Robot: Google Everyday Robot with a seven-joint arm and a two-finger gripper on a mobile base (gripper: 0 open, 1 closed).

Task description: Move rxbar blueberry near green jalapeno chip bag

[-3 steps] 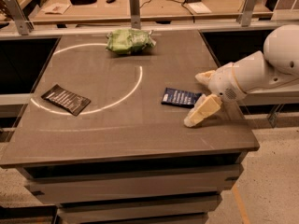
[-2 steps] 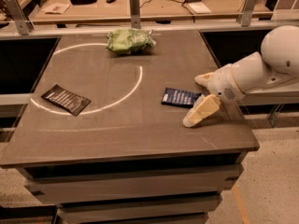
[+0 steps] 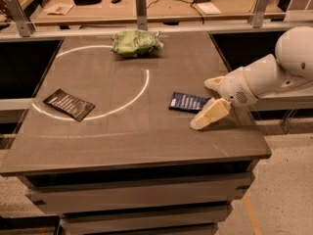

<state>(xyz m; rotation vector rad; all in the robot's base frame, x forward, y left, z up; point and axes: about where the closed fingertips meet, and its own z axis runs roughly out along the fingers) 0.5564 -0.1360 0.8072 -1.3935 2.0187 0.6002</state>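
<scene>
The rxbar blueberry [image 3: 187, 102] is a flat dark navy wrapper lying on the right part of the table. The green jalapeno chip bag [image 3: 135, 43] is puffy and light green, and lies at the far middle of the table, well apart from the bar. My gripper [image 3: 201, 104] comes in from the right on a white arm, low over the table. It is open, with one cream finger [image 3: 211, 114] just in front of the bar's right end and the other finger [image 3: 213, 82] behind it. It holds nothing.
A flat black wrapper with white text [image 3: 69, 103] lies at the left on the table [image 3: 122, 136], on a white circle line [image 3: 145, 82]. Metal posts [image 3: 141, 9] and a cluttered desk stand behind the table's far edge. The table's right edge is close under my arm.
The gripper has edged slightly to the left around the bar's right end. The bar and the bag have not moved.
</scene>
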